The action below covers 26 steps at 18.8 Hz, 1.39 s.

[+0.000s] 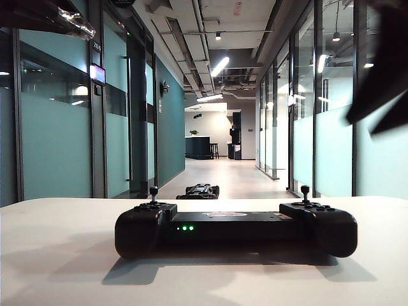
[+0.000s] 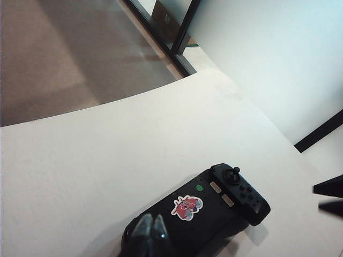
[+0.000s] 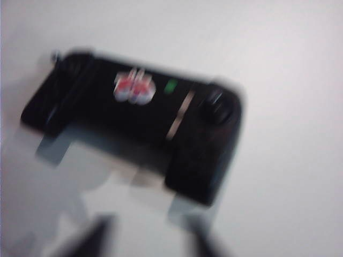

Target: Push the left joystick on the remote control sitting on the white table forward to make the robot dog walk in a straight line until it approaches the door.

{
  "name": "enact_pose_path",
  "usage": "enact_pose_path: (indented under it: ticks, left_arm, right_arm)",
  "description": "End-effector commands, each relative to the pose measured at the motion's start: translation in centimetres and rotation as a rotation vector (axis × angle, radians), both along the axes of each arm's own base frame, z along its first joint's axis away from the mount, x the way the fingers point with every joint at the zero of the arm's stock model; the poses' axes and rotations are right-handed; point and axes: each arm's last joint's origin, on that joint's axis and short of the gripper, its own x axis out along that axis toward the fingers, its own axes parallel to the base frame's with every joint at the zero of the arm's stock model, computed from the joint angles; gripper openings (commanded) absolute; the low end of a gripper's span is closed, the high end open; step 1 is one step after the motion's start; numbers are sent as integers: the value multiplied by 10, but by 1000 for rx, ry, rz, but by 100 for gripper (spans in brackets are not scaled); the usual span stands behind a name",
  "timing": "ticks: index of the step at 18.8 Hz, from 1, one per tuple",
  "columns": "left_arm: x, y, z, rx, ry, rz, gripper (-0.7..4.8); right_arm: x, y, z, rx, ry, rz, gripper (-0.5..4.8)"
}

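At the left end effector [image 2: 151,231]: fingertips drawn together to barely a sliver, gripping nothing. Hanging in the air over the desk [image 2: 107,160], touching neither it nor anything on it. Directly beneath, in the left wrist view, one end of the remote [image 2: 214,214], partly covered by the fingertips. Farther out along the black body, a red sticker [image 2: 186,206], then the right stick [image 2: 235,172] at the far end, upright.

At the right end effector [image 3: 147,222]: fingers spread well apart, nothing between them. Raised above the desk, clear of the remote, which lies ahead of and below it. Heavily blurred in the right wrist view; in the exterior view only a dark smear high up on that side. From the left wrist view, seen as two dark prongs just beyond the remote's right end, apart from it.

Below both, flat near the middle of the desk: the remote, handles bulging at either end, green lights [image 1: 185,227] glowing on its front bar. On its left end, under and in front of the left end effector, the left joystick [image 1: 153,190], standing straight, untouched.

Well beyond the desk's far edge, far from both end effectors: the dog [image 1: 201,190], low on the corridor floor [image 1: 223,175], only its top showing above the desk's edge, between the two sticks as seen from the exterior view. Glass walls on either side of the corridor.
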Motion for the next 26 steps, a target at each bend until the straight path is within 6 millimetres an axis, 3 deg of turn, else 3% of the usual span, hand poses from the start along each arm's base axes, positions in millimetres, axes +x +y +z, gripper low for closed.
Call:
enact_pose_path:
  ticks: [1, 3, 4, 8, 15, 26]
  left_arm:
    - [-1, 0, 3, -11, -11, -11, -5]
    - [-1, 0, 3, -11, -11, -11, -5]
    - [-1, 0, 3, -11, -11, -11, -5]
    - [-1, 0, 3, -11, -11, -11, -5]
    - [-1, 0, 3, -12, -10, -14, -6]
    - [-1, 0, 3, -12, -10, -14, -5]
  right_arm:
    - [8, 9, -9, 16, 110, 27, 370]
    - [14, 14, -13, 1, 158, 18, 438]
    - [17, 16, -13, -3, 166, 15, 446]
    - [32, 26, -9, -25, 195, 11, 444]
    - [59, 43, -24, -134, 297, -20, 441]
    - [68, 48, -41, -205, 313, -51, 440]
